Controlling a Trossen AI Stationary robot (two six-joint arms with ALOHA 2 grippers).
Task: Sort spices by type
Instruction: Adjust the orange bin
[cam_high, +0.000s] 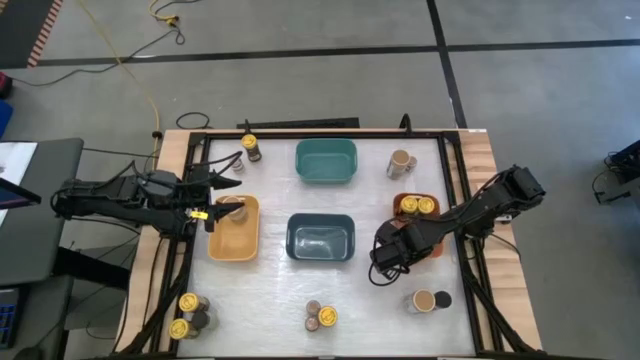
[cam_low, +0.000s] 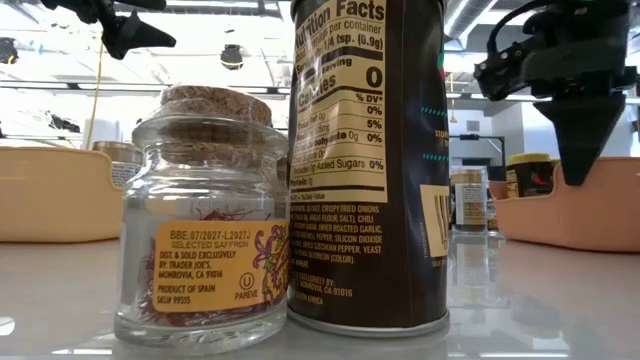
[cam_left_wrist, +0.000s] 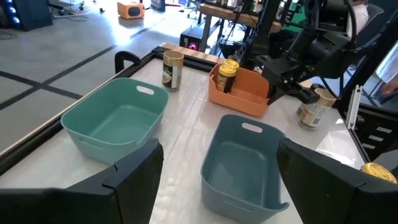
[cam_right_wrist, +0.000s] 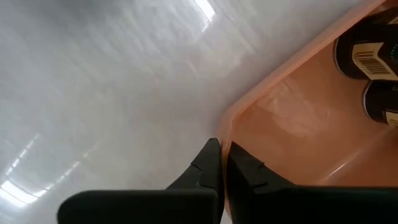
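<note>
**Spice sort: both grippers at bins, no jar held**

High view. My left gripper (cam_high: 228, 180) hovers over the far end of the yellow rectangular plastic bin (cam_high: 233, 240), where one wide tan-topped jar (cam_high: 232, 207) stands upright. My right gripper (cam_high: 383, 255) sits at the near corner of the orange rectangular plastic bin (cam_high: 409, 226); two yellow-lidded jars (cam_high: 418, 205) stand upright inside it. The remaining jars stand upright in small clusters near the table corners and along the near edge, lids facing up, long axes vertical.

Low view. Cork-stoppered clear glass saffron jar (cam_low: 203, 220) and tall dark cylindrical spice can (cam_low: 368, 160), just beside each other, both upright.

Left wrist view. My left fingers (cam_left_wrist: 134, 174) are spread wide, empty. The teal plastic bin (cam_left_wrist: 115, 118) and dark-blue plastic bin (cam_left_wrist: 242, 163) beyond are empty.

Right wrist view. My right fingers (cam_right_wrist: 205, 165) are closed nearly together on the orange bin's corner rim, which runs up between the tips.
</note>
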